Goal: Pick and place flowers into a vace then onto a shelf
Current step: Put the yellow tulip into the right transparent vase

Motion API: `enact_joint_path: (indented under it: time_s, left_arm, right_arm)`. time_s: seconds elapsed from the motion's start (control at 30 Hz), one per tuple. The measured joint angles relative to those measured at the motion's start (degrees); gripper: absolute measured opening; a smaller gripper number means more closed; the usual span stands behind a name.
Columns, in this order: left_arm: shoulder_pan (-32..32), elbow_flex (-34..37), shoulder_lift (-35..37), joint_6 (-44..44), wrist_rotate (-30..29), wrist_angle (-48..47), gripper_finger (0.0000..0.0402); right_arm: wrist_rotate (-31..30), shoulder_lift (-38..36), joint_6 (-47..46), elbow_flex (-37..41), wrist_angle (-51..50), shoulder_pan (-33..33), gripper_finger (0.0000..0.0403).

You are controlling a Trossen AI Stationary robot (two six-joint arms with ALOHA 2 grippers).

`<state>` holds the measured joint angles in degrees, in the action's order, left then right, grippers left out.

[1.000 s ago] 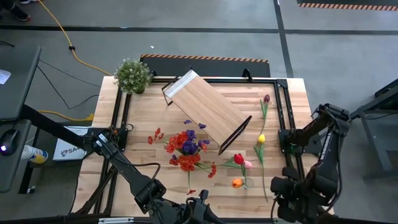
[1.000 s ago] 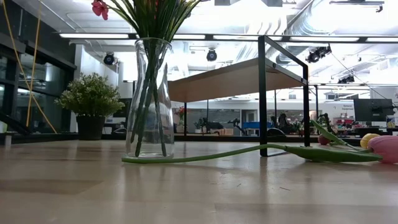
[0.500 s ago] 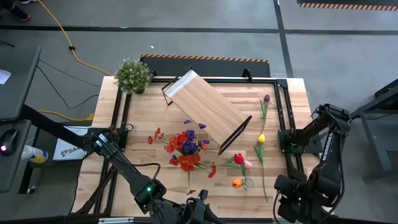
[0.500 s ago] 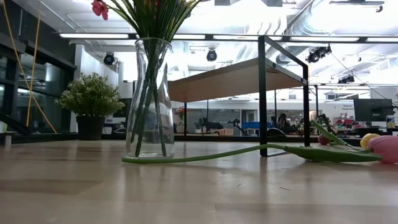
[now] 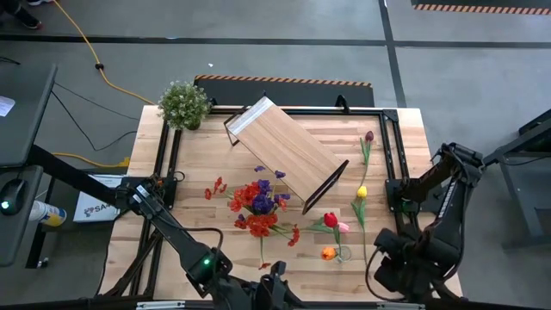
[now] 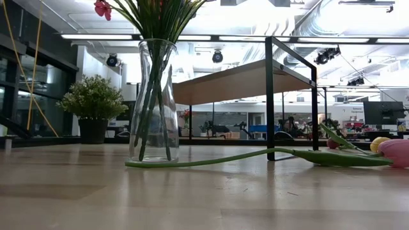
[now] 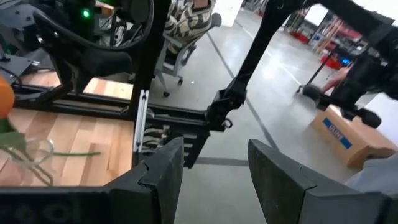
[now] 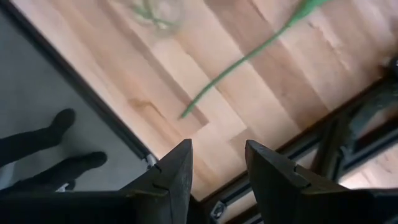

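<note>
A glass vase (image 6: 153,96) stands on the table, holding a bunch of red and purple flowers (image 5: 258,207). Loose tulips lie flat on the boards to its right: pink (image 5: 343,228), yellow (image 5: 362,193) and dark maroon (image 5: 368,137). The shelf (image 5: 284,153) stands slantwise behind them. My left gripper (image 7: 214,149) hangs open past the table's near edge, nothing between its fingers. My right gripper (image 8: 217,149) points down, open, over the near right corner beside a long green stem (image 8: 242,59).
A bushy potted plant (image 5: 183,103) stands at the far left corner. A second clear glass vase stands upright, holding the orange and red tulips. Black frame rails (image 5: 392,164) run along the table's sides. Bare boards lie at the near left (image 5: 185,232).
My right gripper has rolled about its wrist and shifted a little toward the table's far side. The flowers, the vase and the shelf have stayed where they were.
</note>
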<state>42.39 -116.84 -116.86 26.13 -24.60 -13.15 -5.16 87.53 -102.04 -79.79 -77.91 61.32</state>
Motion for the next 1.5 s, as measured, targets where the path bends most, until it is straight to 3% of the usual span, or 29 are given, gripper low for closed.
enact_joint_path:
  time_s: [0.67,1.2,1.5]
  left_arm:
    - [0.5,0.0,0.0,8.8,3.6,-16.4,0.0211]
    - [0.4,0.0,0.0,10.4,4.1,-25.7,0.0211]
    - [0.4,0.0,0.0,11.8,-0.1,-29.0,0.0211]
  right_arm:
    - [-0.7,-3.7,-0.7,0.0,-12.1,-6.9,0.0139]
    - [-11.3,-14.9,6.6,0.1,-12.1,-18.7,0.0139]
    - [-13.7,-19.9,10.9,0.0,-12.1,-25.3,0.0139]
